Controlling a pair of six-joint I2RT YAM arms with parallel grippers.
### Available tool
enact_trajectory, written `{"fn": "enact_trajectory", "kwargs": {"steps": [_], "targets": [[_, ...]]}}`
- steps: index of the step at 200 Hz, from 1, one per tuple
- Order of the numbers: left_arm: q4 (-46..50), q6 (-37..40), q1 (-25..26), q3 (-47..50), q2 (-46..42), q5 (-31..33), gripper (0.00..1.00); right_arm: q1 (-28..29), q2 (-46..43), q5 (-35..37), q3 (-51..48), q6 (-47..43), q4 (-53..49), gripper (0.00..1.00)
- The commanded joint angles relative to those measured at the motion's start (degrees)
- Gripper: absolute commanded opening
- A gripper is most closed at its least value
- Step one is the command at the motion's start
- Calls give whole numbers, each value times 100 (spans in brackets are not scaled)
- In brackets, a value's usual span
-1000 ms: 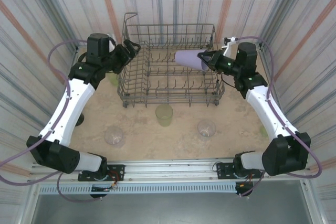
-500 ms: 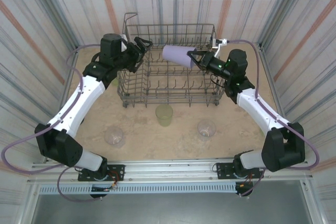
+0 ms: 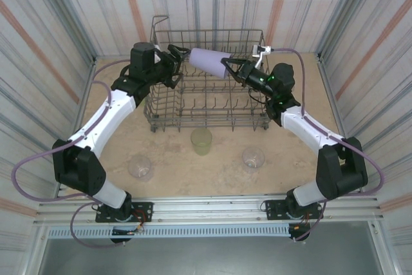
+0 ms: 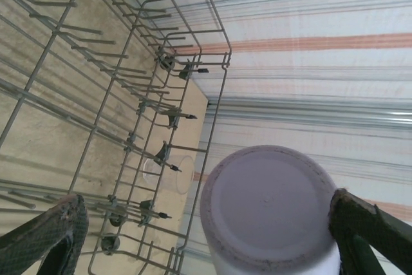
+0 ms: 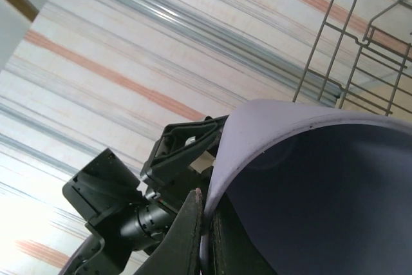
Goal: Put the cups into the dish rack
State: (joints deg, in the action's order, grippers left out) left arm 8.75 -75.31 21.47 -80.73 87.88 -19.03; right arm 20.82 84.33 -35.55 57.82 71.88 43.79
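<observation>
Right gripper (image 3: pixel 230 67), clamped on the rim of the lavender cup (image 3: pixel 207 62), has carried it from 2 o'clock to 12 o'clock above the dish rack (image 3: pixel 212 115); left gripper (image 3: pixel 175 64), jaws spread wide and empty, now brackets its base, seemingly without contact; a handover looks imminent

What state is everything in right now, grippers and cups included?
dish rack: standing on the table, no cup seen inside.
lavender cup: on its side in the air above the dish rack, pinched at the rim.
right gripper: shut on the lavender cup.
left gripper: open, jaws either side of the cup's base.
yellow-green cup: upright on the table.
clear cups: on the table, unloaded.
</observation>
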Motion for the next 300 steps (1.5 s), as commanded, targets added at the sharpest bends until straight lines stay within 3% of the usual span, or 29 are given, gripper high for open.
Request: {"fn": "enact_trajectory", "kwargs": {"steps": [1, 48, 101, 135, 143, 176, 184, 198, 216, 248, 259, 272, 300], "targets": [[-356, -184, 124, 39, 61, -267, 99, 224, 128, 89, -5, 234, 701, 0], [-633, -399, 133, 208, 98, -337, 97, 438, 302, 171, -65, 316, 1000, 0], [-787, -428, 129, 314, 98, -400, 75, 432, 289, 237, -163, 275, 1011, 0], [-868, -433, 129, 453, 16, -415, 69, 354, 254, 264, -307, 285, 1028, 0], [-867, -407, 129, 461, -3, -417, 60, 340, 250, 250, -309, 283, 1014, 0], [-809, -271, 113, 430, -29, -435, 7, 283, 170, 217, -289, 242, 851, 0], [-788, -244, 104, 422, -31, -440, 0, 271, 114, 256, -310, 223, 761, 0], [-786, -206, 103, 421, -38, -444, 0, 274, -93, 426, -421, 85, 545, 1], [-813, -145, 98, 390, -42, -435, 0, 268, -378, 527, -450, -262, 39, 10], [-805, 41, 85, 176, 9, -415, 0, 241, -811, 554, -335, -881, -974, 46], [-847, 149, 77, 87, 41, -416, 0, 219, -951, 586, -322, -999, -1335, 54], [-1012, 514, 77, -63, 63, -376, 0, 168, -1107, 670, -309, -1161, -1807, 65], [-404, 1465, 153, -600, 66, 131, 0, -21, -1419, 709, -315, -1370, -2609, 82]]}}
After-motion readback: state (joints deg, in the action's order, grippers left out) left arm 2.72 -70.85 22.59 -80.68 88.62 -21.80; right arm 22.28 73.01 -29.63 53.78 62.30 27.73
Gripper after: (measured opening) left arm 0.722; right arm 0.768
